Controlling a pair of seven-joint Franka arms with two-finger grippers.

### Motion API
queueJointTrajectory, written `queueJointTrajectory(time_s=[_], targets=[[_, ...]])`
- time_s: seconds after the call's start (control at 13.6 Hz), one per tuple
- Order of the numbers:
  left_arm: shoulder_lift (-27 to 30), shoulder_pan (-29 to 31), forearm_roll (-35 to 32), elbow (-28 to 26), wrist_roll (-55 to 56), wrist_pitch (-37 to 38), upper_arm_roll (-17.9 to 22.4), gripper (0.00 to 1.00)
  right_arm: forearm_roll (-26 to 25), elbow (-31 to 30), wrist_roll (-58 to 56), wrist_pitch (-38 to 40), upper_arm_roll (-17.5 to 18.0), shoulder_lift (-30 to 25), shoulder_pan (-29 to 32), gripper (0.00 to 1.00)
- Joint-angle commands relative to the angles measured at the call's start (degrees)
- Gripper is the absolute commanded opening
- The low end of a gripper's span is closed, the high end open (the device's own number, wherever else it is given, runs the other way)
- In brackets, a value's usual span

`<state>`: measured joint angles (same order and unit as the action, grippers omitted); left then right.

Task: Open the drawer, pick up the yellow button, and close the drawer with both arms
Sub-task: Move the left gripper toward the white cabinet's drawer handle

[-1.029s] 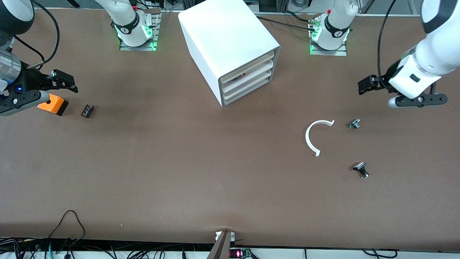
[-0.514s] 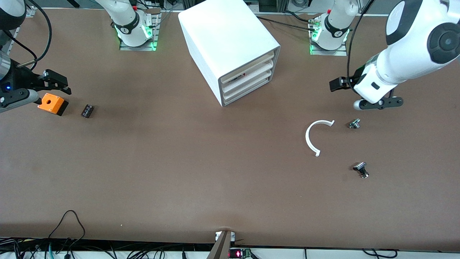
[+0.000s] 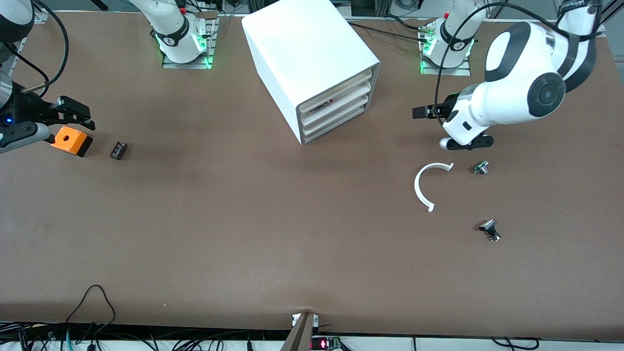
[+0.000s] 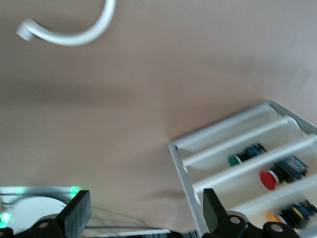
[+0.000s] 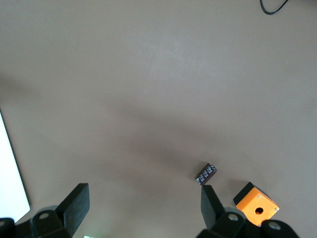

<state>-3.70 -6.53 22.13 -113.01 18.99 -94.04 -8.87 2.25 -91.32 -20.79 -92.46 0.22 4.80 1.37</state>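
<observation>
White plastic tray-drawers (image 3: 336, 108) all shut in big white boxy cabinet (image 3: 307, 63), mid-table near bases. Orange-capped button (image 4: 273, 217) inside one tray, blurred. Left gripper (image 3: 423, 112) spread, empty, over table beside cabinet front. Right gripper (image 3: 73, 111) spread, empty, over orange square box (image 3: 71, 141); waiting.

I see the white cabinet (image 3: 312, 63) standing between the arm bases, its four stacked drawers (image 3: 336, 109) all shut, their plain fronts angled toward the left arm's end, small buttons (image 4: 277, 173) visible through their fronts in my left wrist view
</observation>
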Motion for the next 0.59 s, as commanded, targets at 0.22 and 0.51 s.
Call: queueJointTrajectory(time_s=[0.22, 0.51], targets=[[-1.5, 0.2, 9.5, -5.3, -0.1, -2.5, -8.2, 1.00, 0.8, 1.2, 0.4, -2.9, 0.5, 3.6, -0.2, 1.00], [-5.3, 0.2, 11.7, -5.2, -9.0, -7.4, -12.2, 1.00, 0.7, 1.4, 0.5, -3.2, 2.5, 3.7, -2.5, 1.00]])
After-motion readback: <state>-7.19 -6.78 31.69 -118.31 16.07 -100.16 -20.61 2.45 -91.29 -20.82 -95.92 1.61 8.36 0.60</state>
